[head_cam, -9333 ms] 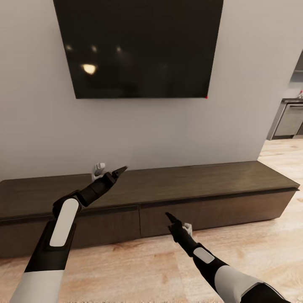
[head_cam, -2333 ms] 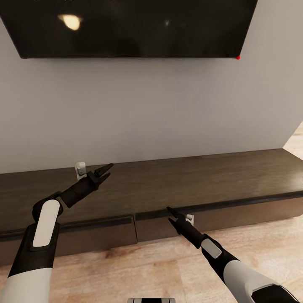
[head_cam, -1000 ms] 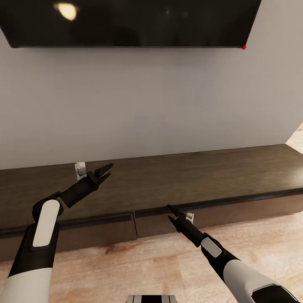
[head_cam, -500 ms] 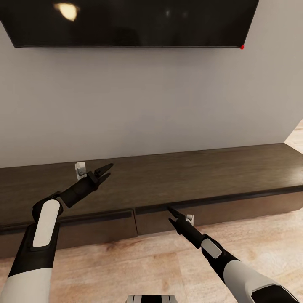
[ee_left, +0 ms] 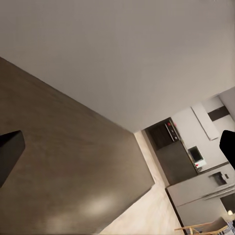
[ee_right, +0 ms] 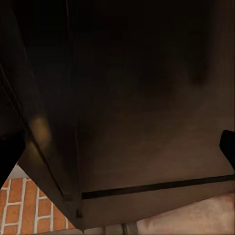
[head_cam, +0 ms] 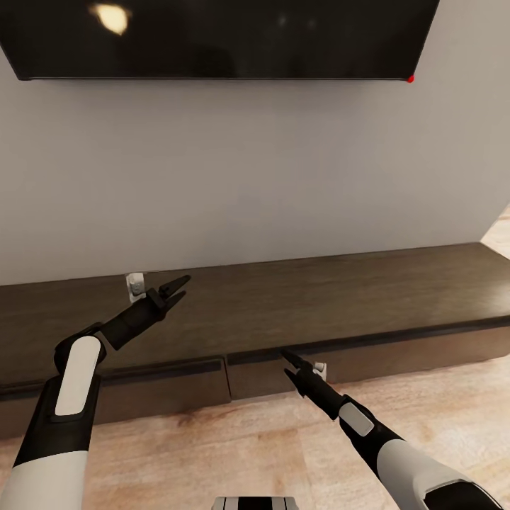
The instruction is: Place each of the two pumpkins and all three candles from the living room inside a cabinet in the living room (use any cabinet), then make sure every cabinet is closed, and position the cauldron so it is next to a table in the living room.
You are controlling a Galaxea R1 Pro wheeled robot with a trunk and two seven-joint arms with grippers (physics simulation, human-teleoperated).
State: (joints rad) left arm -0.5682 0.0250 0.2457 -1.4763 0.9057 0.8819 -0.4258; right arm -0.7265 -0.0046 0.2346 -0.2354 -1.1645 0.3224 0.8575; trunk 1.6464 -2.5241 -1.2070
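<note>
The cabinet (head_cam: 333, 297) is a long, low dark-brown unit against the wall, and both of its drawer fronts sit flush. My left gripper (head_cam: 173, 289) hovers open over its top at the left, holding nothing. In the left wrist view that gripper (ee_left: 117, 149) looks along the brown cabinet top (ee_left: 63, 166). My right gripper (head_cam: 289, 363) is open and empty just in front of the right drawer front (head_cam: 397, 350), near its upper edge. The right wrist view has the gripper (ee_right: 117, 147) very close to the dark drawer front (ee_right: 142, 98). The pumpkins, candles, cauldron and table are out of view.
A large black TV (head_cam: 219, 39) hangs on the grey wall (head_cam: 248, 177) above the cabinet. Light wood floor (head_cam: 234, 446) runs in front of it. The left wrist view reaches past the cabinet's end to a kitchen with appliances (ee_left: 196, 161).
Since the oldest frames the view has closed in on the cabinet. Over the last second the right gripper dipped slightly at the right drawer; the left arm stayed put.
</note>
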